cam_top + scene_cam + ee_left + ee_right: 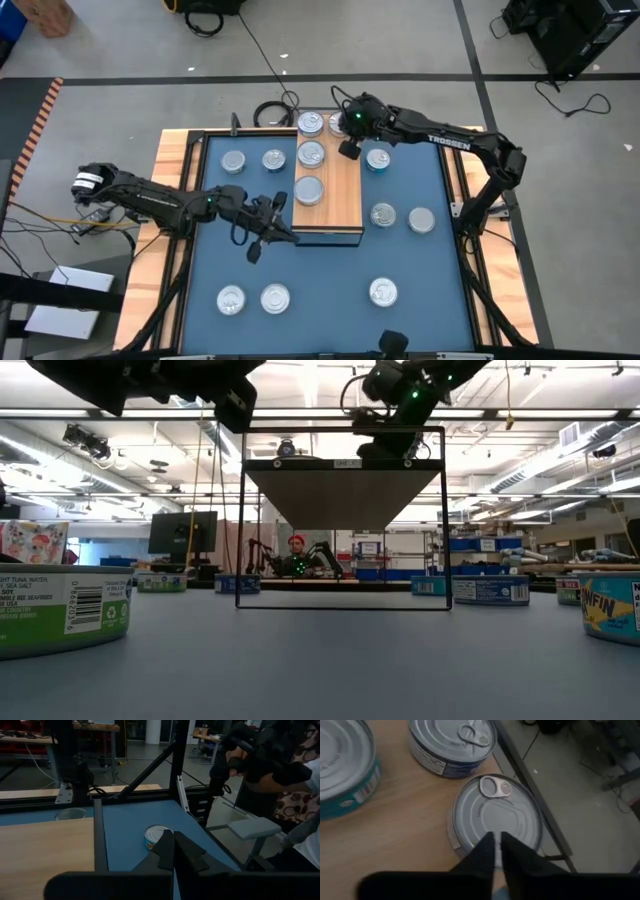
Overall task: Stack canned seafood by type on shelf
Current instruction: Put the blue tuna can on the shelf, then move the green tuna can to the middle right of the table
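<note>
The shelf (328,195) is a wood-topped block in the middle of the blue mat. Tins of canned seafood stand on its far half: a plain silver one (497,817) at the far right corner, a blue-labelled one (452,742) beside it, and a teal-sided one (342,765) nearer. Another tin (309,190) stands mid-shelf. My right gripper (497,840) is shut, with nothing between its fingers, over the near part of the silver tin's lid. My left gripper (268,215) is shut beside the shelf's left near corner, holding nothing. My right gripper's shut fingertips (485,845) slant down over the silver tin's lid (485,820), which rests flat on the shelf. I cannot tell whether they touch it.
Loose tins lie on the mat: two far left (233,161), three near the front (275,297), three on the right (382,214). One tin (155,837) sits just beyond my left fingers. A person's arm (280,775) shows past the table frame.
</note>
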### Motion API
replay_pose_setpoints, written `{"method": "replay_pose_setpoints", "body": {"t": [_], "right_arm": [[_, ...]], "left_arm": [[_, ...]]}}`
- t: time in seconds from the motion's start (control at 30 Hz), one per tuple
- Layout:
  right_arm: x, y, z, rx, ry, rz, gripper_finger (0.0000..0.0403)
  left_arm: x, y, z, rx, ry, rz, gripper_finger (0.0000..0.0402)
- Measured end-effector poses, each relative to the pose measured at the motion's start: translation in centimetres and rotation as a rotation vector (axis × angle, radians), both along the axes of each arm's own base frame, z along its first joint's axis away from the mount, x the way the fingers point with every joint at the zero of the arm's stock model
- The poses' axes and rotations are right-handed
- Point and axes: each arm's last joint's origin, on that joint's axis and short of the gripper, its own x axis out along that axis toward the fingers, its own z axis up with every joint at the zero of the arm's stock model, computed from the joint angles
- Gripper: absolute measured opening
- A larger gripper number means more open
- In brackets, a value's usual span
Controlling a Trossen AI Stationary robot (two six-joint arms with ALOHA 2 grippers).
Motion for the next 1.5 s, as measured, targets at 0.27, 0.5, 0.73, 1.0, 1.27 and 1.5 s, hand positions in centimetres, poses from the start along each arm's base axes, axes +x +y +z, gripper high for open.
{"method": "replay_pose_setpoints", "body": {"t": [0.27, 0.5, 0.73, 1.0, 1.27, 1.5], "right_arm": [[-0.9, -0.3, -0.4, 0.103, 0.014, 0.009, 0.0018], [-1.2, -1.2, -1.2, 0.136, 0.002, -0.002, 0.0008], [-1.3, -1.6, -1.2, 0.132, -0.011, -0.013, 0.0007], [-1.9, 0.6, 0.9, 0.108, -0.024, 0.03, 0.0007], [-2.0, 5.6, 2.9, 0.145, -0.15, 0.193, 0.0002], [-2.0, 10.6, 0.9, 0.135, -0.297, 0.314, 0.0001]], "left_arm": [[0.1, 0.7, 0.0, -0.001, 0.001, 0.015, 0.0005], [0.1, 0.7, 0.0, -0.002, 0.004, 0.015, 0.0005], [0.1, 0.7, -0.1, 0.004, 0.005, 0.015, 0.0005], [0.1, 0.9, -0.2, 0.025, 0.016, 0.031, 0.0005], [-0.3, 1.1, -0.6, 0.061, 0.064, 0.033, 0.0005], [-2.1, 0.9, 0.5, 0.082, 0.137, 0.015, 0.0005]]}}
